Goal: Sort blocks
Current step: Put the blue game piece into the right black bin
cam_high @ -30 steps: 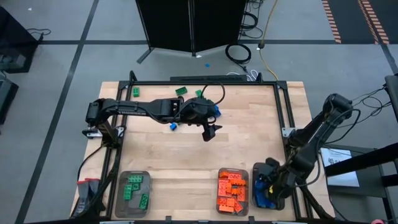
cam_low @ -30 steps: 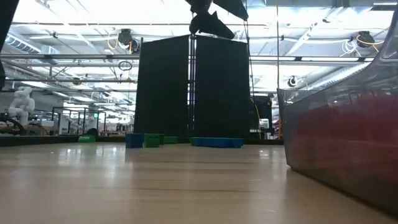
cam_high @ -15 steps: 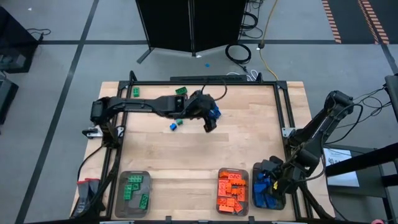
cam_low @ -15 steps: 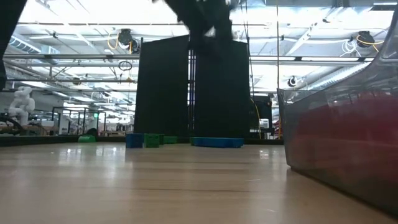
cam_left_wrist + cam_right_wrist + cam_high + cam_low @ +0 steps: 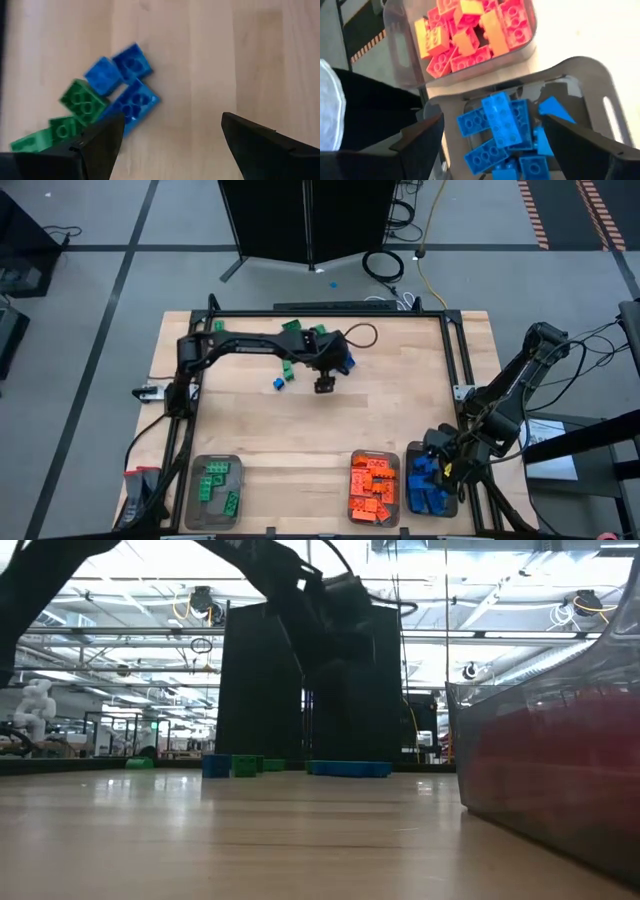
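Most small studded plastic bricks already sit sorted in three clear trays (image 5: 213,465) along your lower frame edge. A few green and blue bricks (image 5: 285,370) remain upper centre, beneath your released left hand (image 5: 324,386). Your right hand (image 5: 440,468), released, hangs over the blue tray (image 5: 600,95).

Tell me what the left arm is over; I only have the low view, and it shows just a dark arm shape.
Observer: The left gripper hangs open at the far middle of the table, beside a cluster of blue blocks and green blocks.
Operator: Report the right arm.
Observer: The right gripper is open above the blue tray, holding nothing.
Operator: Confirm what that red blur on my right is.
Observer: It is the orange tray, full of orange blocks.
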You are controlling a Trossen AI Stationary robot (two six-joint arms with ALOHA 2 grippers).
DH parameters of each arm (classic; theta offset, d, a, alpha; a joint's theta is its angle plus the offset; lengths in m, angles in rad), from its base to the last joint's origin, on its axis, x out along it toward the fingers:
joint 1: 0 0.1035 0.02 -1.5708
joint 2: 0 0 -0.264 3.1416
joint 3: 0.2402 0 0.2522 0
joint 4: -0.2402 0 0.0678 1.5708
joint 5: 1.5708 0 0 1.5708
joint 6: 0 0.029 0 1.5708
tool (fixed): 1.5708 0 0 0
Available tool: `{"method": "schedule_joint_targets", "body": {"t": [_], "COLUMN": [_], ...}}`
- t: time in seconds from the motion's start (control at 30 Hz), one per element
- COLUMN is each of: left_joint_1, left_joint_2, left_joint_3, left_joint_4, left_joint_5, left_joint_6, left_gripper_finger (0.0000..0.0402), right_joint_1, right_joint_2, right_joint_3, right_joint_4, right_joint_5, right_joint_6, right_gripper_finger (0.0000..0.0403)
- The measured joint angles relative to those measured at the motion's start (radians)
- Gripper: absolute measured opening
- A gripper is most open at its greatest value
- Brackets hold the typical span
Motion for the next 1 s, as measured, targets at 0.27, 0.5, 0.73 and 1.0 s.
{"method": "schedule_joint_targets", "body": {"t": [0.27, 0.5, 0.73, 1.0], "left_joint_1": [0.014, 0.061, 0.098, 0.117], "left_joint_2": [0.029, 0.029, 0.029, 0.029], "left_joint_3": [0.001, 0.002, 0.015, 0.071], "left_joint_4": [0.033, 0.037, 0.043, 0.122], "left_joint_5": [-0.016, 0.046, 0.072, 0.033], "left_joint_6": [0.198, 0.208, -0.014, -0.795], "left_gripper_finger": [0.0335, 0.0335, 0.0335, 0.0335], "right_joint_1": [-0.002, -0.002, -0.002, -0.002], "right_joint_2": [0.000, 0.000, 0.000, 0.000], "right_joint_3": [0.000, 0.000, 0.000, 0.000], "right_joint_4": [-0.027, -0.062, -0.093, -0.116], "right_joint_5": [0.056, 0.059, 0.058, 0.106], "right_joint_6": [0.000, -0.003, -0.003, 0.000], "right_gripper_finger": [0.0337, 0.0337, 0.0337, 0.0337]}}
